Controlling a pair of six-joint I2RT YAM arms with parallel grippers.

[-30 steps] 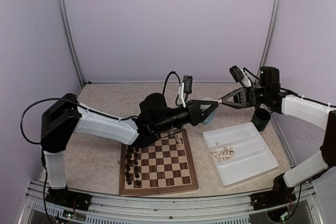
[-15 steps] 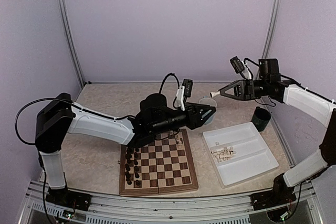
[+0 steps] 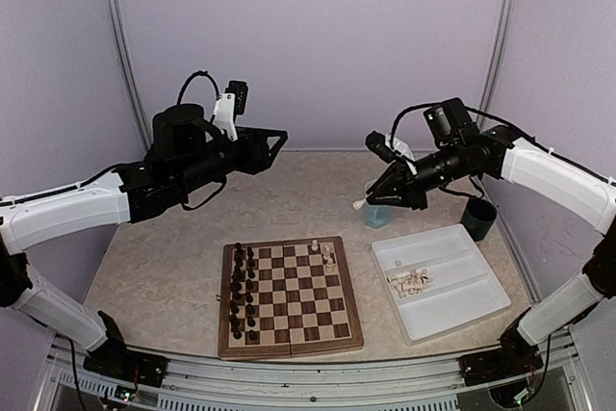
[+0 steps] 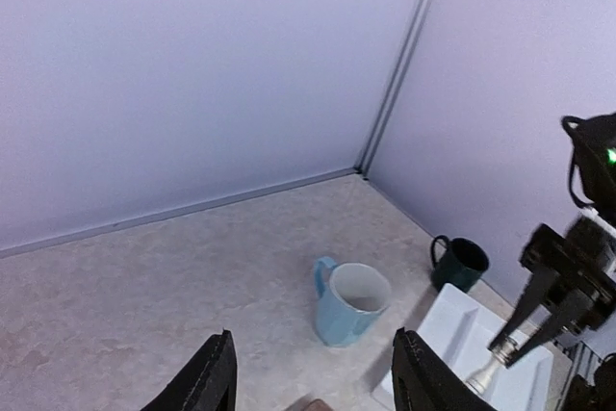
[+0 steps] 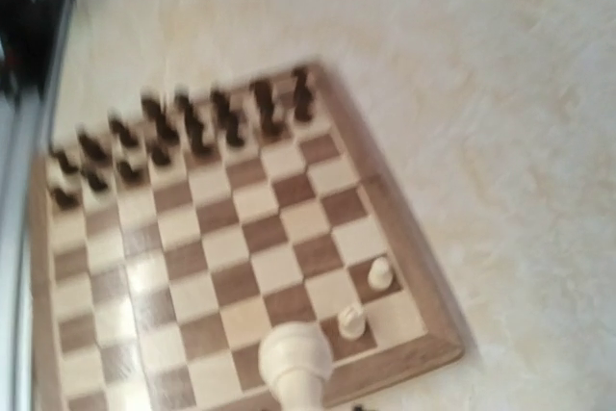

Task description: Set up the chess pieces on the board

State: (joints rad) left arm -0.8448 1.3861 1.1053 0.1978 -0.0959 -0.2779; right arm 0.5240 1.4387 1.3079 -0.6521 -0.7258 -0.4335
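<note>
The board (image 3: 289, 347) lies near the table's front, with dark pieces (image 3: 241, 291) along its left side and three cream chess pieces (image 3: 330, 259) at its far right corner. More cream chess pieces (image 3: 409, 283) lie in a white tray (image 3: 467, 271). My right gripper (image 3: 371, 197) hangs above the table right of the board, shut on a cream piece (image 3: 359, 205). In the right wrist view that piece (image 5: 296, 363) hovers over the board's (image 5: 402, 238) near corner, beside two of the standing ones (image 5: 381, 273). My left gripper (image 3: 274, 141) is raised at the far left, open and empty (image 4: 316, 387).
A light blue mug (image 3: 377, 216) stands upright just below my right gripper, also visible from the left wrist (image 4: 348, 303). A dark green mug (image 3: 478, 218) stands behind the tray, near the right wall. Walls close in the back and both sides.
My left gripper opened, let the cream piece go to the right gripper, and swung up and back to the far left. The right gripper shut on the piece and moved left and down.
</note>
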